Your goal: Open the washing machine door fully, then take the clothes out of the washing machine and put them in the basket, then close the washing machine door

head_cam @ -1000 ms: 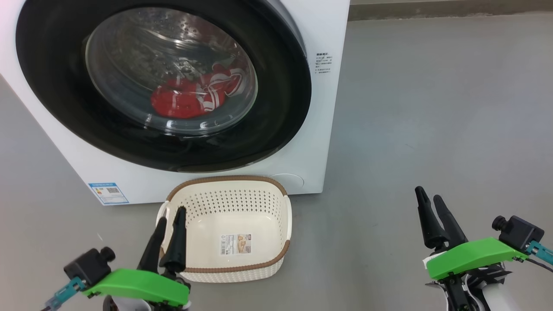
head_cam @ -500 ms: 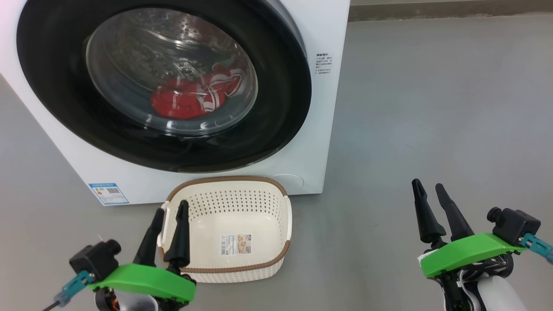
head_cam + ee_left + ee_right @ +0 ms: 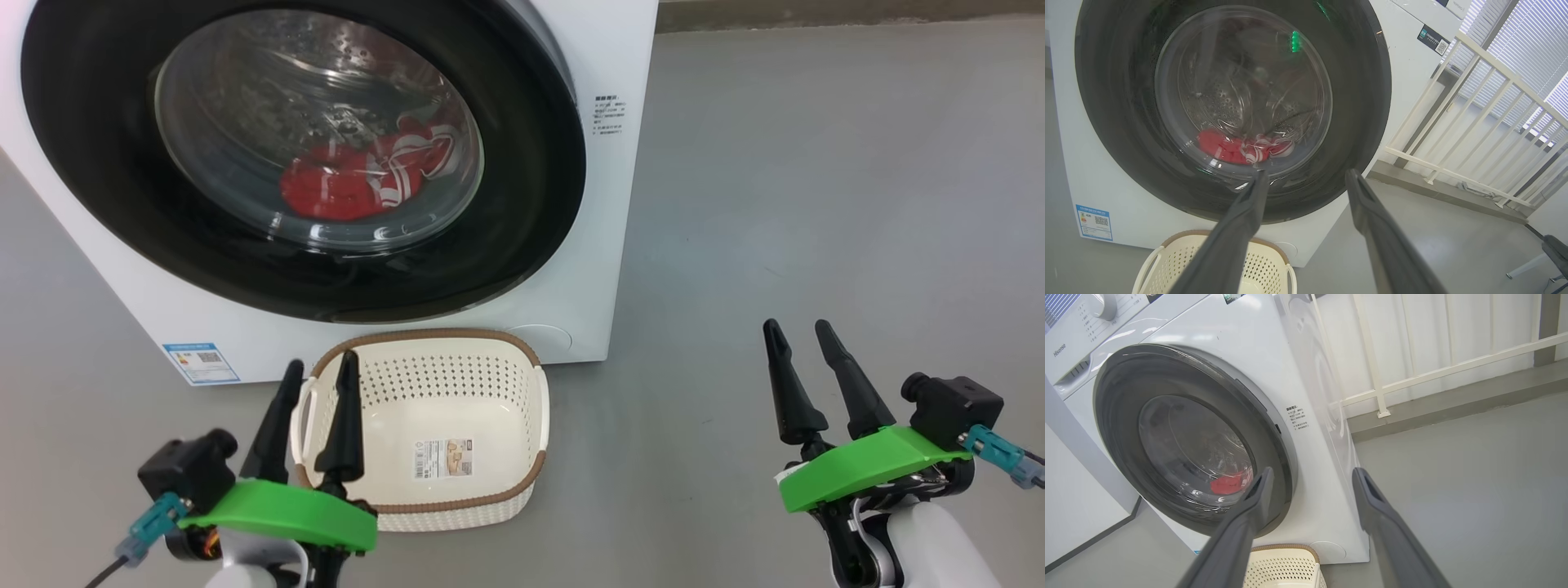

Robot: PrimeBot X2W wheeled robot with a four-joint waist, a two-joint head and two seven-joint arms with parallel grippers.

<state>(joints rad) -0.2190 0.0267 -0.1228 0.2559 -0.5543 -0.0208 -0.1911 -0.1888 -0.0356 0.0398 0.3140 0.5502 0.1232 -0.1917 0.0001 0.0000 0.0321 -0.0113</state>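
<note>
The washing machine (image 3: 608, 204) is a white box on the grey floor. Its washing machine door (image 3: 522, 204) covers the opening, and in the right wrist view the door (image 3: 1126, 396) seems to stand slightly off the front at its right edge. Through the glass I see the red and white clothes (image 3: 351, 180) (image 3: 1224, 147) (image 3: 1227, 484) low in the drum. The cream basket (image 3: 424, 335) (image 3: 1184, 233) (image 3: 1282, 563) stands empty before the machine. My left gripper (image 3: 321, 361) (image 3: 1306, 173) is open over the basket's left rim. My right gripper (image 3: 796, 325) (image 3: 1312, 470) is open over bare floor, right of the machine.
A blue label (image 3: 200, 362) is on the machine's lower left front. Behind and right of the machine runs a white railing (image 3: 1474, 134) (image 3: 1445, 367) on a low kerb, with window blinds behind it. Grey floor (image 3: 816, 204) stretches to the right.
Both grippers have moved up the head view toward the machine, still open. The left fingers now reach the basket's left rim. The view itself has shifted slightly.
</note>
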